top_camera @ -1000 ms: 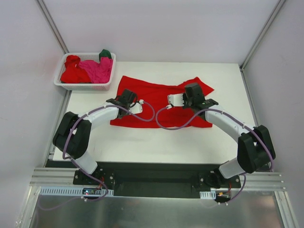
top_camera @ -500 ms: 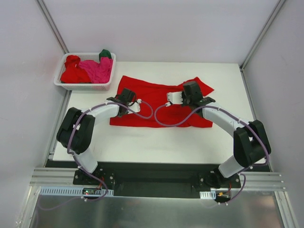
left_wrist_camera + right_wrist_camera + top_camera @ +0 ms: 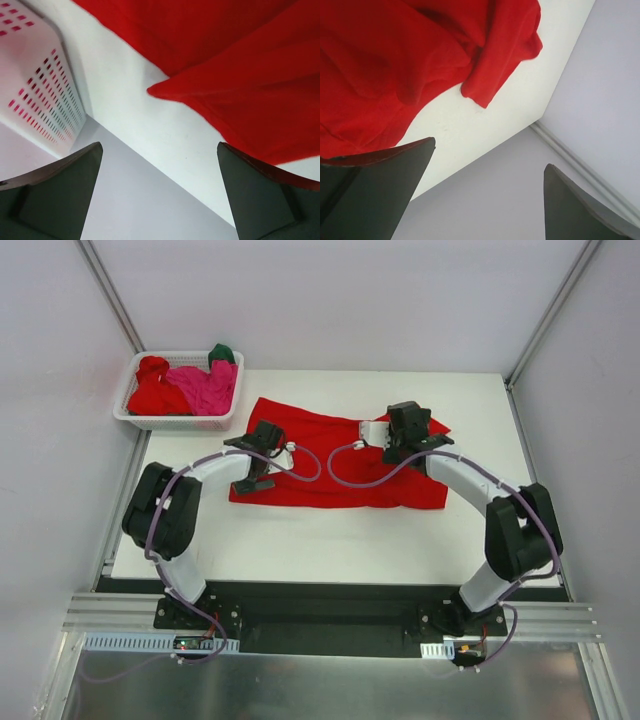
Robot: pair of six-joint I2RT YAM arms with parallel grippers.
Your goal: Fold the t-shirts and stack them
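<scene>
One red t-shirt [image 3: 335,465] lies spread across the middle of the table. My left gripper [image 3: 249,463] hangs over its left edge, open, with nothing between its fingers. In the left wrist view that gripper [image 3: 160,146] frames bare table and wall, and the red t-shirt [image 3: 240,65] lies beyond it to the right. My right gripper [image 3: 420,430] stands open over the shirt's right sleeve. In the right wrist view this gripper [image 3: 490,154] is empty, with the t-shirt [image 3: 390,60] and its sleeve [image 3: 505,55] lying beyond it. More t-shirts, red [image 3: 152,392], magenta [image 3: 205,388] and green [image 3: 222,353], are heaped in the basket.
A white lattice basket [image 3: 176,420] stands at the table's back left corner, and the basket [image 3: 35,80] also shows close by in the left wrist view. White walls close in the table on the left, back and right. Bare table [image 3: 330,540] lies in front of the shirt.
Both grippers went from shut to open. Both arms shifted a little toward the back of the table.
</scene>
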